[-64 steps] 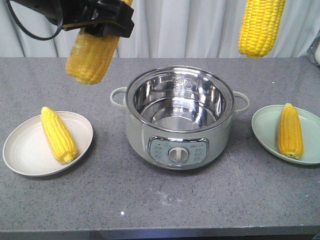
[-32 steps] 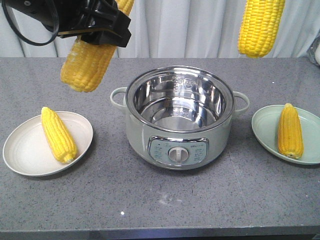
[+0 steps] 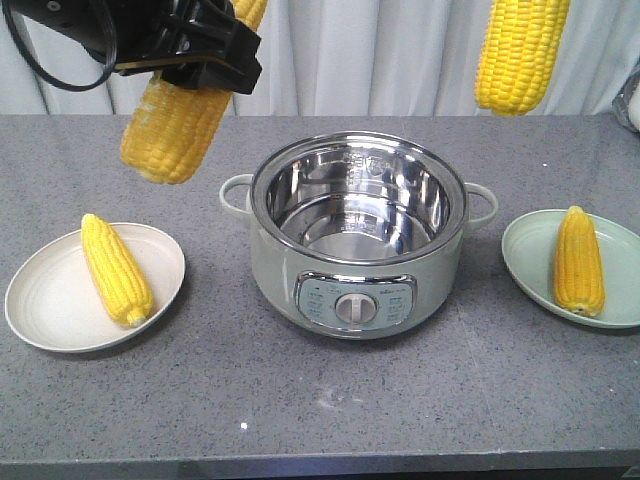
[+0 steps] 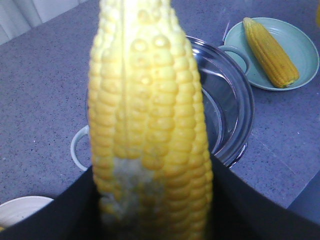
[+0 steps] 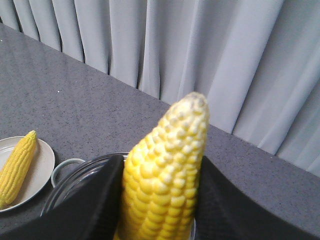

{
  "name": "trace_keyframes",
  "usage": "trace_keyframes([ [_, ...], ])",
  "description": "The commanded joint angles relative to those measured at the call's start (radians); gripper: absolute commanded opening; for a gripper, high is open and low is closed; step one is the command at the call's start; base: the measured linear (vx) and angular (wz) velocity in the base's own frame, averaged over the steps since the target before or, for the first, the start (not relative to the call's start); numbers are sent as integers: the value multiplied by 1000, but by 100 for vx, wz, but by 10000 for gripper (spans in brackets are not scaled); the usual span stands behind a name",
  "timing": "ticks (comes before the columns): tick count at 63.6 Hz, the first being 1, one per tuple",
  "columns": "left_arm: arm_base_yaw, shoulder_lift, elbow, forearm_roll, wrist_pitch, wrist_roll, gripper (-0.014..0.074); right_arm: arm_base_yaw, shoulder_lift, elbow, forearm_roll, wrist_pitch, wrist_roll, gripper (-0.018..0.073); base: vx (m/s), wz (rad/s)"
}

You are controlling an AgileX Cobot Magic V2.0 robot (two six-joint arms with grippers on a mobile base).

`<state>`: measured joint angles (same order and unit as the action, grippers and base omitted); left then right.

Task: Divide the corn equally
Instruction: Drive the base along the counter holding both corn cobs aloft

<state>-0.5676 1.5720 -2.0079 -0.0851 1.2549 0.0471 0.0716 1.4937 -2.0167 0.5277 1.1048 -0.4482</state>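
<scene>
My left pincer [image 3: 205,62] is clamped on the left corn cob [image 3: 172,125], which hangs steeply above and left of the pot [image 3: 357,240]. The white plate [image 3: 50,320] lies lower-left. My right pincer [image 5: 160,200] grips the right corn cob [image 3: 520,55] high on the pot's right, with the green plate [image 3: 525,260] below.

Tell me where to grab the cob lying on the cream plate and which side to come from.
Grip the cob across its thick middle, coming straight down and closing across its width. It lies flat on the cream plate, its length running roughly front to back, and the raised rim would probably block a low sideways approach.
</scene>
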Motion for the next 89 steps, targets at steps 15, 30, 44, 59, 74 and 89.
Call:
trace_keyframes([
  [15, -3, -39, -31, -8, -53, -4, -8, -4, -34, -25, 27, -62, -2, -1, -2, -6],
  [30, -3, -39, -31, -8, -53, -4, -8, -4, -34, -25, 27, -62, -2, -1, -3, -13],
  [44, -3, -39, -31, -8, -53, -4, -8, -4, -34, -25, 27, -62, -2, -1, -2, -18],
  [59, -3, -39, -31, -8, -53, -4, -8, -4, -34, -25, 27, -62, -2, -1, 0, -23],
  [74, -3, -39, -31, -8, -53, -4, -6, -4, -34, -25, 27, -62, -2, -1, 0, -29],
  [89, -3, -39, -31, -8, -53, -4, -6, -4, -34, -25, 27, -62, -2, -1, 0, -29],
])
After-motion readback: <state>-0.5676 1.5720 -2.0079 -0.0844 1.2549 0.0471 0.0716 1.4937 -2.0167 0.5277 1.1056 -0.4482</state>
